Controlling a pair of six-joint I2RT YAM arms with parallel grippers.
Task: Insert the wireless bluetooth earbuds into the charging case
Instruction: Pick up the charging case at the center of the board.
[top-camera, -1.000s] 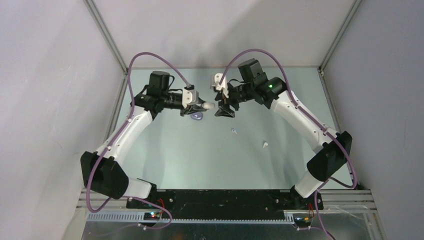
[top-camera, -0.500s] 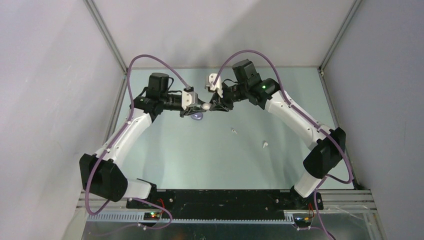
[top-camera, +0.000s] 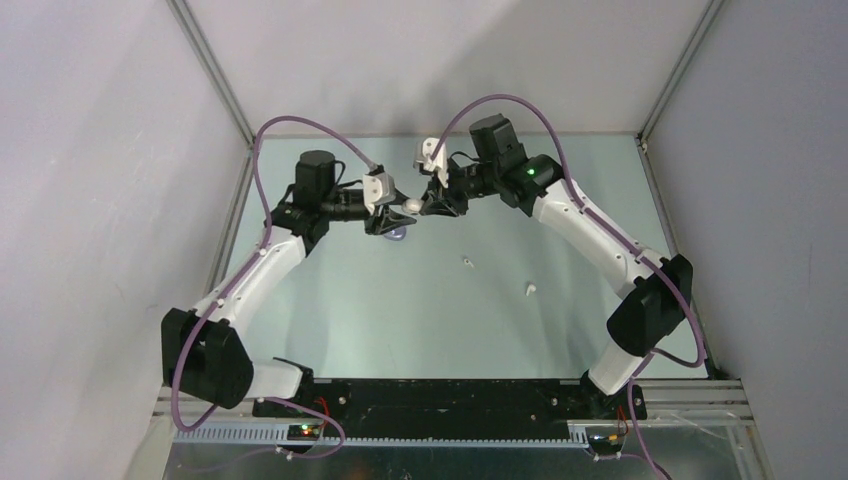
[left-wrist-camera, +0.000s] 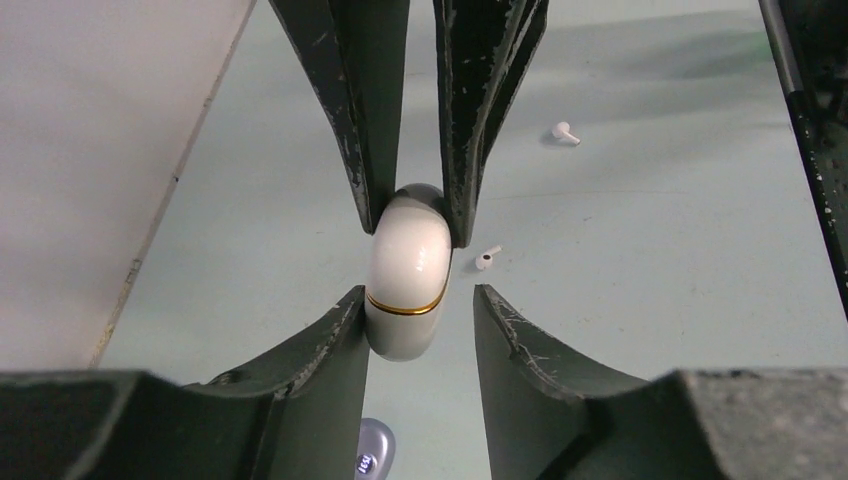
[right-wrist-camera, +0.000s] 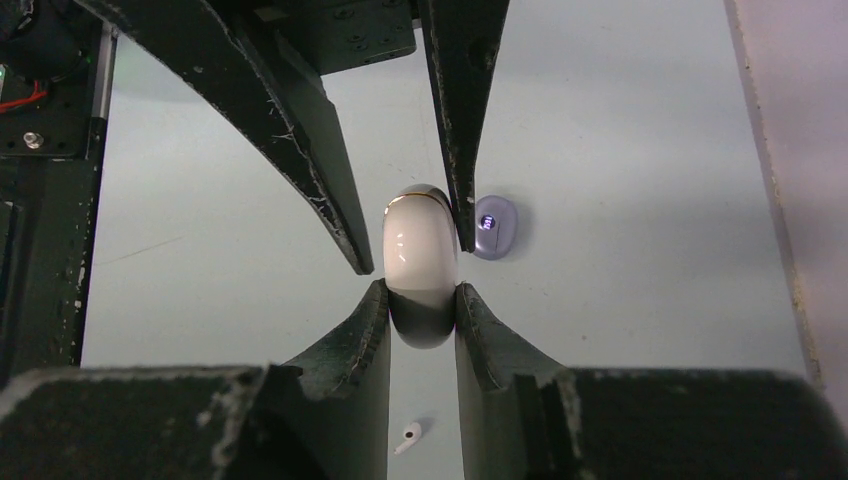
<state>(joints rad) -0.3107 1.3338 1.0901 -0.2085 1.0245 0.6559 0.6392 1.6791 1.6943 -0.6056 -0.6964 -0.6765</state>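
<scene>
Expect the glossy, rounded charging case to slip. Your right claw clamps its sides; the left claw stands narrowly parted.

Pale green table, enclosed by grey wall panels; aluminium struts at far corners; slotted metal strip below near edge.

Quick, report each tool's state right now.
Left tool: open, not gripping the white charging case.
Right tool: closed, holding the white charging case.

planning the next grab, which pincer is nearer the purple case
Left. The left pincer hangs over the purple case; the right pincer, gripping the white case, is farther right.
</scene>
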